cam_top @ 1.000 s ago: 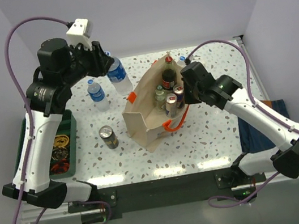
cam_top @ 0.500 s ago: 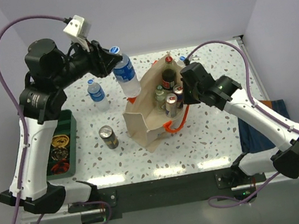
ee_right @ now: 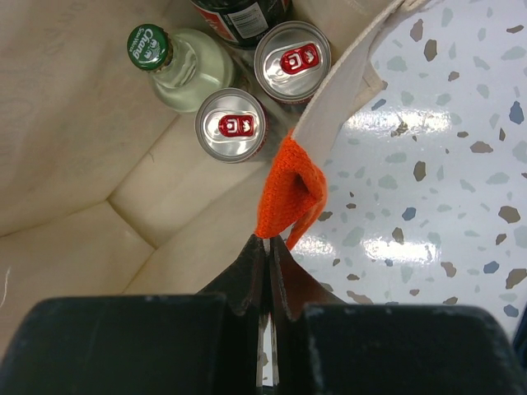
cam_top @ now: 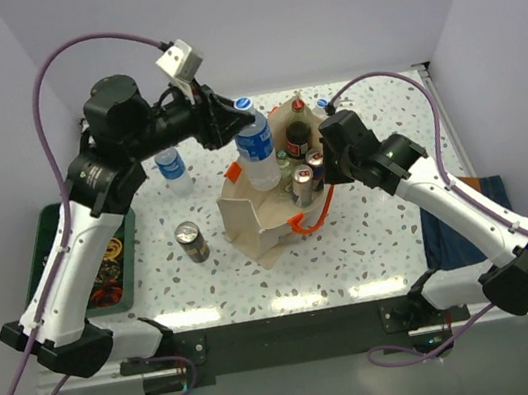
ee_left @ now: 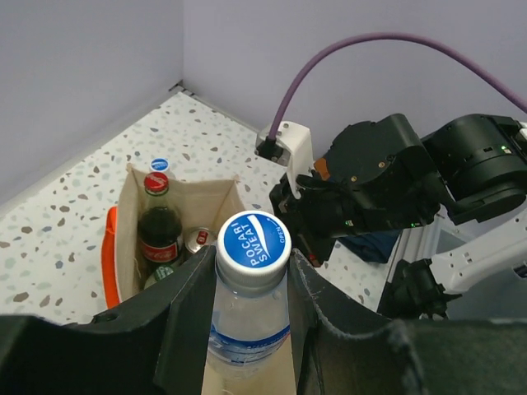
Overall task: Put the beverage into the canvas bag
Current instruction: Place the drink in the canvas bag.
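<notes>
Clamping clear blue-capped plastic bottle [ee_left: 251,251] in left gripper [ee_left: 247,290] above beige canvas bag [ee_left: 132,216]; pinching bag rim with right gripper [ee_right: 268,249].

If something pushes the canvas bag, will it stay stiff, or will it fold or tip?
Probably floppy: the canvas bag has soft, creased walls, and the right gripper pinches its rim, seemingly to hold it open. It likely resists tipping, since cans and a green-capped bottle weigh down its bottom. Its rim may fold if pushed.
</notes>
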Controlling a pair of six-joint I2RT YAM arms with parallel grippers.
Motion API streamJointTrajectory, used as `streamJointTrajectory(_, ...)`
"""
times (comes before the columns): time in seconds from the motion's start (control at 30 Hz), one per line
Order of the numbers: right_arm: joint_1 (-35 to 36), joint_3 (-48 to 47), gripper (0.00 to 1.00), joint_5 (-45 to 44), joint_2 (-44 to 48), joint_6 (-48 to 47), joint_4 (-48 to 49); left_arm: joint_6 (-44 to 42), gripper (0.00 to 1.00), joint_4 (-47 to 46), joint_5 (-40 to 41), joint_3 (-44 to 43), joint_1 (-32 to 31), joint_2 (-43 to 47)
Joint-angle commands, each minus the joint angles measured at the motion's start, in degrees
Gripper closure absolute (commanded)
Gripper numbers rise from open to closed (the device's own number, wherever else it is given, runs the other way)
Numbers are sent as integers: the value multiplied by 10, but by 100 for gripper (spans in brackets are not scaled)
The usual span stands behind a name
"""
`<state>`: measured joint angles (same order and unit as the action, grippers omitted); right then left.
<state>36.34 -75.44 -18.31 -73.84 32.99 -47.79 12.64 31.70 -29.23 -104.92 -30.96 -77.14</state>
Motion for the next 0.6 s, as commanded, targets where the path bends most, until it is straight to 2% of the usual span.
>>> streamJointTrajectory(0.0, -1, 9, 100, 1, 5, 1, -2, 18, 100, -115, 27, 30, -26, 10)
streamJointTrajectory(0.23, 0, 3, 100, 6, 6, -2, -7, 26, 100, -163, 92, 111, -59, 14)
streamJointTrajectory(0.57, -1, -10, 100, 33, -9, -20, -35, 41, 100, -236, 265, 226, -106, 13)
